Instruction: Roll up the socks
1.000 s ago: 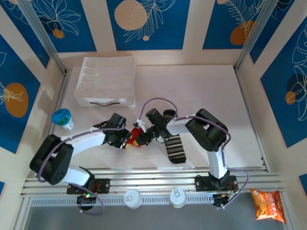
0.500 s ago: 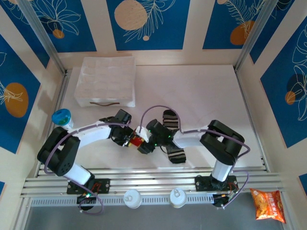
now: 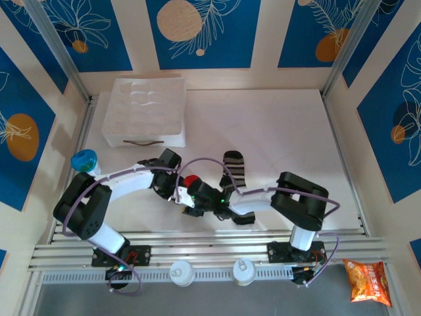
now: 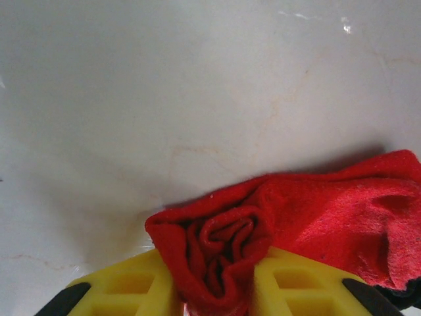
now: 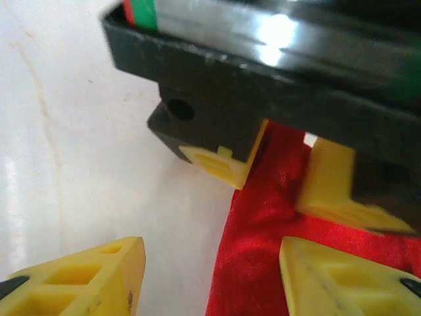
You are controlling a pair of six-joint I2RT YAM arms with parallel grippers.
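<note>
The small red sock point(image 4: 316, 210) lies on the white table with one end rolled into a tight spiral. My left gripper point(image 4: 214, 284) is shut on that rolled end point(image 4: 223, 247), which is squeezed between its yellow fingers point(image 4: 125, 289). From above, the red sock point(image 3: 191, 180) sits between the left gripper point(image 3: 180, 189) and the right gripper point(image 3: 195, 197). My right gripper point(image 5: 210, 276) is open, and the red sock point(image 5: 263, 263) lies flat by its right finger point(image 5: 342, 280). The left arm's fingers point(image 5: 220, 164) pinch the cloth just beyond. The striped sock point(image 3: 233, 166) lies behind the right arm, partly hidden by it.
A white moulded tray point(image 3: 145, 112) stands at the back left. A blue-lidded cup point(image 3: 84, 161) is at the left edge. Two white cups point(image 3: 181, 271) sit on the front rail. A snack bag point(image 3: 365, 280) lies off the table at the near right.
My right gripper has opened and moved left and nearer, right up to the red sock. The left gripper has closed a little tighter on the roll. The striped sock's far end is uncovered.
</note>
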